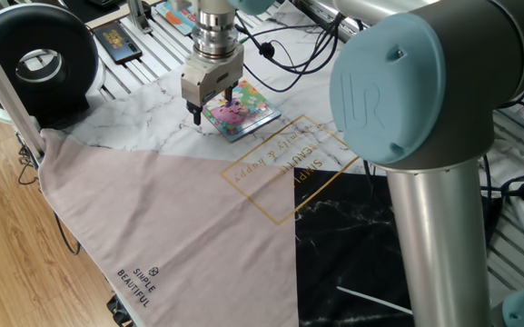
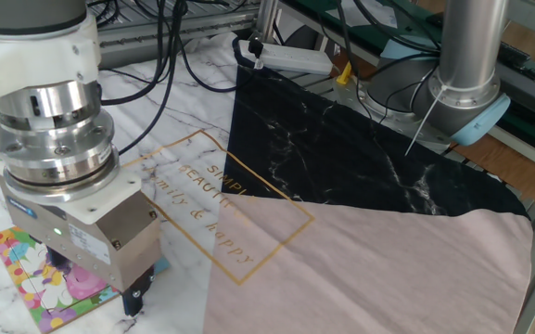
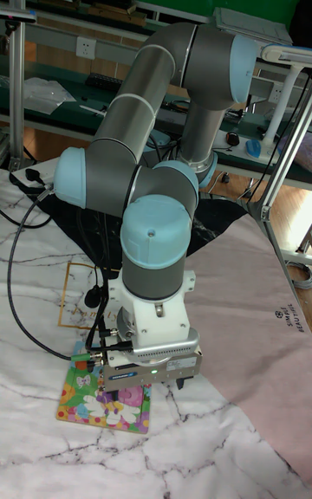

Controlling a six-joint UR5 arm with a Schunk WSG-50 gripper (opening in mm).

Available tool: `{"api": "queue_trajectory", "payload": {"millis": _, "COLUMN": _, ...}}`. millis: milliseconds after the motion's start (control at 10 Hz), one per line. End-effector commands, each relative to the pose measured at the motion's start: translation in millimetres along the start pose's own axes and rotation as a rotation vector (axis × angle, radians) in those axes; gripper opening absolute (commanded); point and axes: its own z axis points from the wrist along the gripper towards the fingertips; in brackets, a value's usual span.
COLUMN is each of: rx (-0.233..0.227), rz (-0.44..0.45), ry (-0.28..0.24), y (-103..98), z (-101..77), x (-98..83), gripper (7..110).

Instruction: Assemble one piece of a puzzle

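Left to right in one fixed view: the gripper (image 1: 211, 111) hangs low over the left part of the puzzle (image 1: 244, 113), which lies on the marble-patterned table (image 1: 134, 113). The other fixed view shows the gripper (image 2: 133, 299) body covering the puzzle (image 2: 28, 276). The jaws are wide open, with nothing seen between them; the piece is not visible, possibly hidden beneath. Good practice, by judgement: align knobs with the vacant slot, descend vertically, press gently, avoid shifting the board.

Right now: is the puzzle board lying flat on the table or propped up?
Flat. The puzzle lies face-up on the marble cloth, all visible edges down, under the gripper.
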Motion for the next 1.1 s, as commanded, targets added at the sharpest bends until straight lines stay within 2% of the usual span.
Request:
{"api": "queue_trajectory", "payload": {"millis": 0, "rx": -0.03, "rz": 0.014, "ry": 0.037, "y": 7, "z": -2.7, "x": 10.5, "gripper": 88}}
{"api": "queue_trajectory", "payload": {"millis": 200, "rx": -0.007, "rz": 0.026, "ry": 0.11, "y": -1, "z": -0.9, "x": 30.6, "gripper": 88}}
{"api": "queue_trajectory", "payload": {"millis": 400, "rx": 0.003, "rz": 0.016, "ry": 0.106, "y": -10, "z": 5.7, "x": 35.3, "gripper": 88}}
{"api": "queue_trajectory", "payload": {"millis": 700, "rx": 0.012, "rz": 0.011, "ry": 0.105, "y": -13, "z": -0.2, "x": 39.9, "gripper": 88}}
{"api": "queue_trajectory", "payload": {"millis": 1000, "rx": 0.033, "rz": 0.0, "ry": 0.089, "y": -19, "z": 3.0, "x": 34.4, "gripper": 88}}
